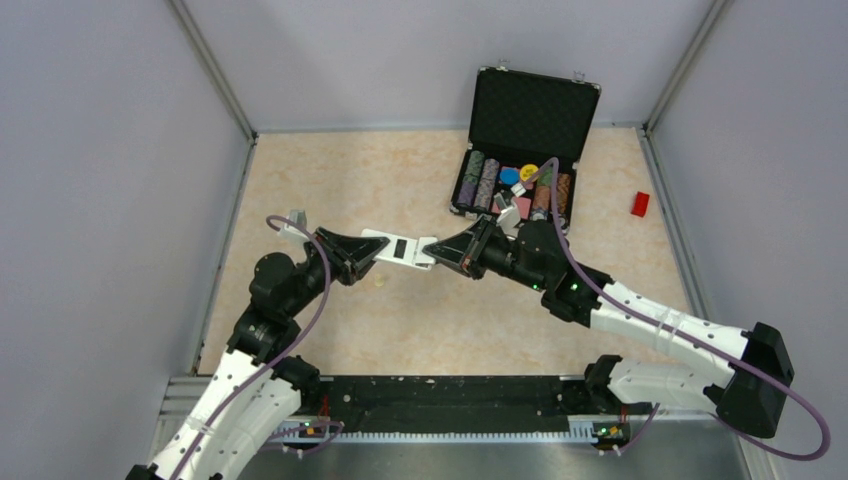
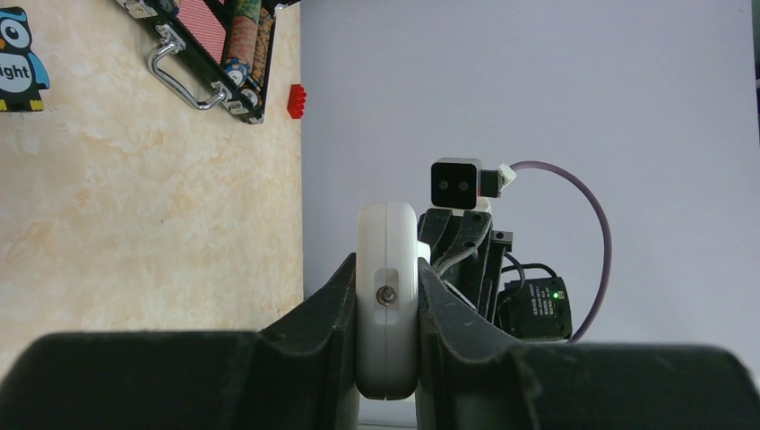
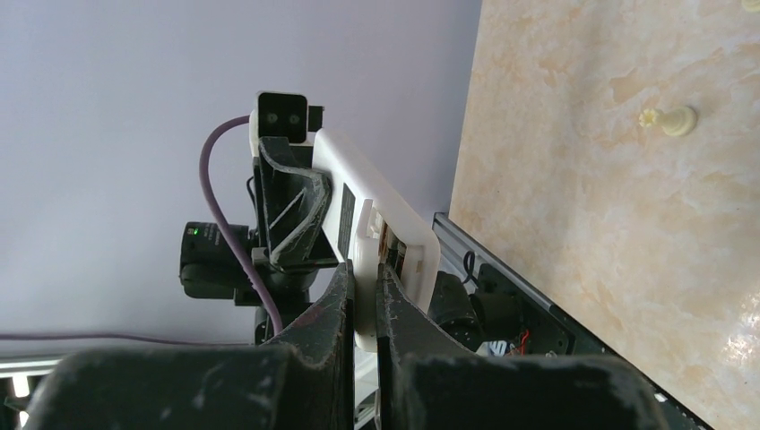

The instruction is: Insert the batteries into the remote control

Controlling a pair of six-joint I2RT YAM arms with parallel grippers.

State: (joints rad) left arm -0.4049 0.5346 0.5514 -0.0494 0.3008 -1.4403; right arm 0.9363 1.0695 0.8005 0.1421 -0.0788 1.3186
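Right now the slim white plastic remote control (image 1: 398, 249) is hanging clear above the pale marbled table (image 1: 430, 330), bridging the two arms. The left gripper (image 1: 362, 251) is clamping one end between narrow jaws, and the right gripper (image 1: 442, 252) is pinching the other end just as tightly, with the small dark rectangular display (image 1: 400, 247) facing upward between them. The two thin dark batteries are not showing clearly in any view; something dark and red is sitting in the remote's face nearest the right fingers (image 3: 332, 305), but I cannot tell what it is. Judging from this, the left arm is holding the remote while the right works on its battery cover, so the sound way is keeping both pulls in line with its long axis, avoiding any twist, and loosening only one side once the other is gripping squarely. Laying it bay-up near the small cream peg (image 1: 380, 283) would be freeing a gripper for the batteries.
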